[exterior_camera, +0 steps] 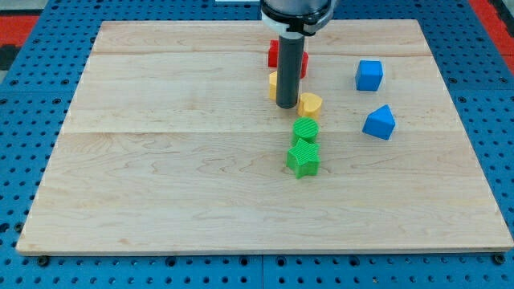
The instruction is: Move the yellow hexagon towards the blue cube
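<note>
My tip (pixel 287 105) stands on the board just above its middle. A yellow heart lies right beside the tip, on its right, touching or nearly touching it. A second yellow block (pixel 273 83) is mostly hidden behind the rod on its left; I cannot make out its shape. The blue cube (pixel 369 75) sits to the upper right, well apart from that second yellow block.
A red block (pixel 274 53) is partly hidden behind the rod, near the view's top. A blue wedge-like block (pixel 380 123) lies below the blue cube. A green block (pixel 305 129) and a green star (pixel 303 160) sit just below the yellow heart. The wooden board (pixel 161 177) lies on a blue pegboard.
</note>
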